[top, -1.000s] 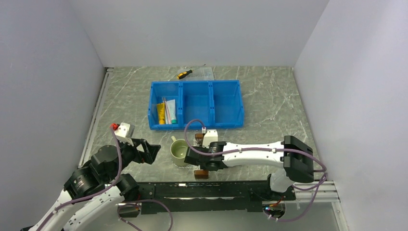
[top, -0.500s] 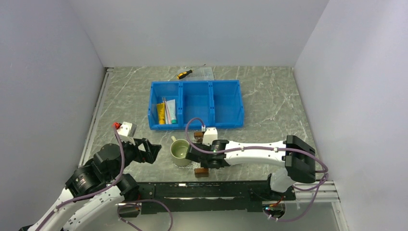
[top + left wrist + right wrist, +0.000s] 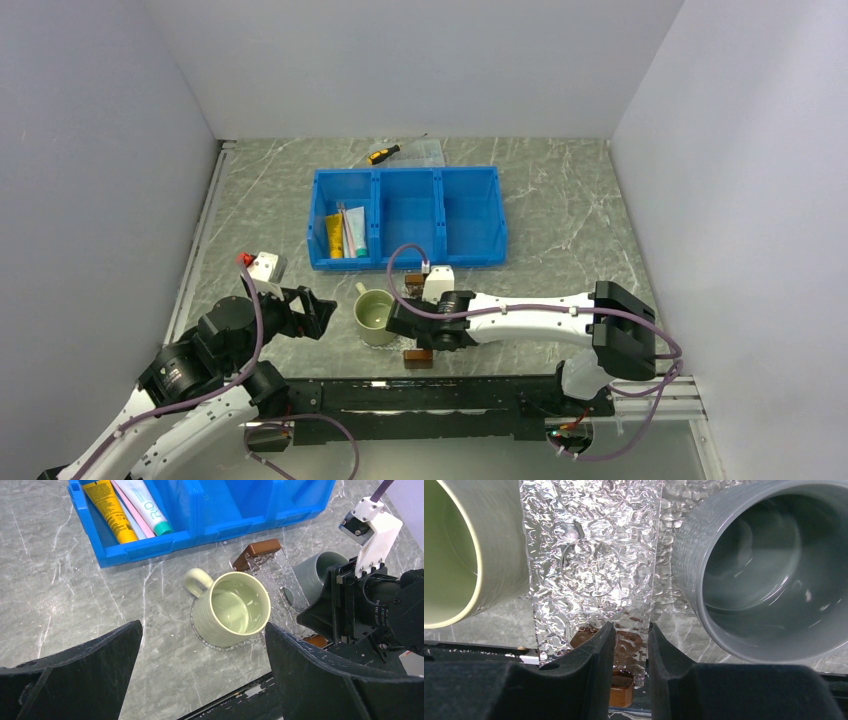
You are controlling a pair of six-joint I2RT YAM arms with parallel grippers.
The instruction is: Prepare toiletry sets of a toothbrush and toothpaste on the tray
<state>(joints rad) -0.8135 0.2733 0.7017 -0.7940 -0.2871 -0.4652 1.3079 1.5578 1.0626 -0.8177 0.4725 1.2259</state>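
Eases slightly away from the near edge with right end effector (image 3: pixel 630 630) clenched on the tray (image 3: pixel 589 555) between green mug (image 3: pixel 232 610) and grey cup (image 3: pixel 769 575), left end effector (image 3: pixel 315 312) released wide, toothpaste (image 3: pixel 145 505) and toothbrush (image 3: pixel 134 512) in the blue bin (image 3: pixel 165 544).

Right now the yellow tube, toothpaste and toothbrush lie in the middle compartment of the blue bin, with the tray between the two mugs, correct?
Not the middle compartment: the top view shows the yellow tube, toothpaste and toothbrush in the blue bin's left-end compartment. The tray is indeed between the pale green mug and the grey mug.
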